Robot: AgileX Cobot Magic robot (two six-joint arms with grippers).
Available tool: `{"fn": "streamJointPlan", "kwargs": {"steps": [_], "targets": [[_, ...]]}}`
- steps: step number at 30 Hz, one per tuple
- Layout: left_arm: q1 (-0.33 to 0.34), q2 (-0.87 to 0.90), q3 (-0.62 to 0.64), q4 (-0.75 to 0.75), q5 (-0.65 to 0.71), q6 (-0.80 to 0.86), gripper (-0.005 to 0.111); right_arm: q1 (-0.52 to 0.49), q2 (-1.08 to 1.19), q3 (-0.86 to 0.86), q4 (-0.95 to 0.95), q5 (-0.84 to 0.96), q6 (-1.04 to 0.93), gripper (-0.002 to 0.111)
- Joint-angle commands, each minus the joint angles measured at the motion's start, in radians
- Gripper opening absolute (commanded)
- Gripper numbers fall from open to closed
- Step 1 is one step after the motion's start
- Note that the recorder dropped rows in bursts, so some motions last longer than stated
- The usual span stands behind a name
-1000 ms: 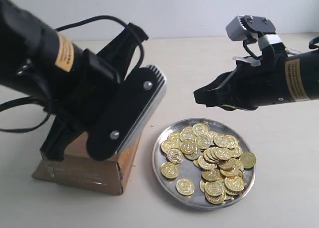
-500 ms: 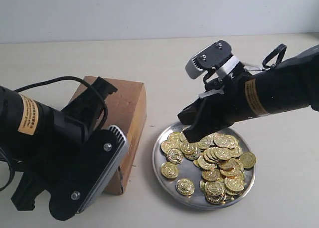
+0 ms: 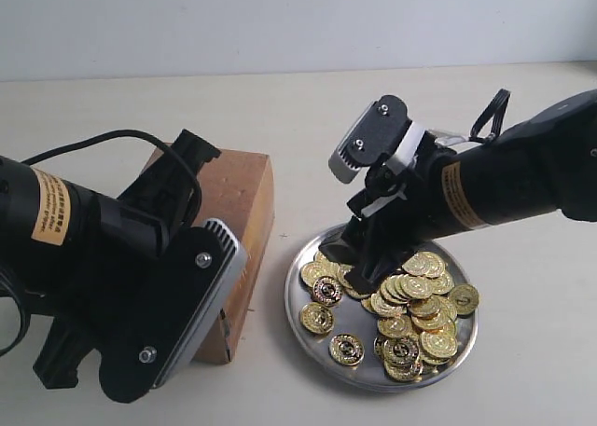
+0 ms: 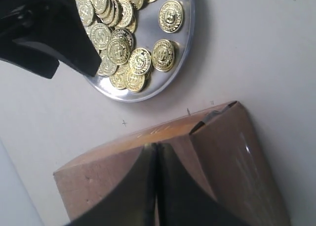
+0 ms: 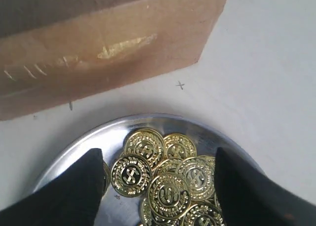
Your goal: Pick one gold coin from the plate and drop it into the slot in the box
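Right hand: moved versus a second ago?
Yes. The right hand dropped from above the plate's far rim down to just above the coins near its left edge, jaws now open.

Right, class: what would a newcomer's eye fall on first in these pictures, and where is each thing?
The heap of gold coins glinting on the silver plate, right of centre, draws the eye first. The right gripper hangs open just over that heap. On the left, the shut left gripper points at the brown box.
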Motion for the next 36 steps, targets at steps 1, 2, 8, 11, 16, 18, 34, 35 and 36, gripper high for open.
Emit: {"fn": "streamJointPlan", "kwargs": {"steps": [1,2,8,11,16,18,34,35,36], "targets": [[0.003,-0.008,0.006,-0.015,-0.012,-0.008,0.000,0.002,0.032,-0.004,0.002,0.043,-0.058,0.063],[0.003,-0.008,0.006,-0.015,-0.012,-0.008,0.000,0.002,0.039,-0.004,0.002,0.048,-0.058,0.062],[0.003,-0.008,0.006,-0.015,-0.016,-0.008,0.000,0.002,0.081,-0.004,0.002,0.049,-0.033,0.059],[0.003,-0.008,0.006,-0.015,-0.018,-0.008,0.000,0.032,0.091,-0.004,0.002,0.055,-0.033,0.059],[0.003,-0.008,0.006,-0.015,-0.018,-0.005,0.000,0.090,0.113,-0.004,0.002,0.137,-0.059,0.059],[0.003,-0.008,0.006,-0.015,-0.018,-0.005,0.000,0.095,0.115,-0.004,0.002,0.163,-0.059,0.059],[0.003,-0.008,0.006,-0.015,-0.018,-0.007,0.000,0.095,0.107,0.007,0.002,0.207,0.016,0.056],[0.003,-0.008,0.006,-0.015,-0.018,-0.007,0.000,0.095,0.107,0.007,0.002,0.207,0.016,0.056],[0.003,-0.008,0.006,-0.015,-0.018,-0.007,0.000,0.095,0.107,0.007,0.002,0.207,0.023,0.056]]}}
